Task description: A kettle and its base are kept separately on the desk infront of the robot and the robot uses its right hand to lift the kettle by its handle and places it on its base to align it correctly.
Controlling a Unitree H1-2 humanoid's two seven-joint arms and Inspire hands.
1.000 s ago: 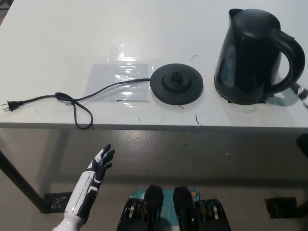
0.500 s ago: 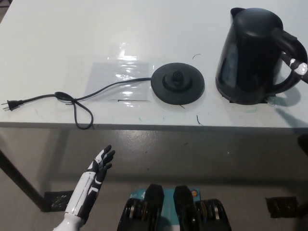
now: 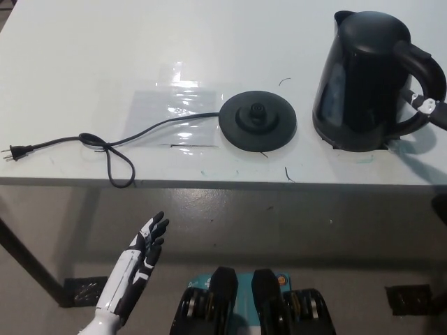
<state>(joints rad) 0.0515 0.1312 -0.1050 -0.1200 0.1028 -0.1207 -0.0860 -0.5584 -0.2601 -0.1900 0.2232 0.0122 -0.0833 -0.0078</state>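
The black kettle (image 3: 363, 80) stands upright at the right of the white desk (image 3: 105, 56), its handle (image 3: 424, 70) facing right. Its round black base (image 3: 258, 121) lies flat about a hand's width to the kettle's left, with a cord (image 3: 105, 145) running left to a plug (image 3: 14, 152). Only a small part of my black right hand (image 3: 427, 106) shows at the right edge, poking into the handle's loop; its grip is hidden. My white left hand (image 3: 145, 243) rests open below the desk's front edge at lower left.
A clear plastic sheet (image 3: 171, 115) lies flat on the desk left of the base, under the cord. The cord loops near the desk's front edge (image 3: 120, 167). The desk leg (image 3: 24, 262) stands at lower left.
My right hand's tip has come up from beside the kettle's foot to the handle loop. Kettle, base and left hand have stayed put.
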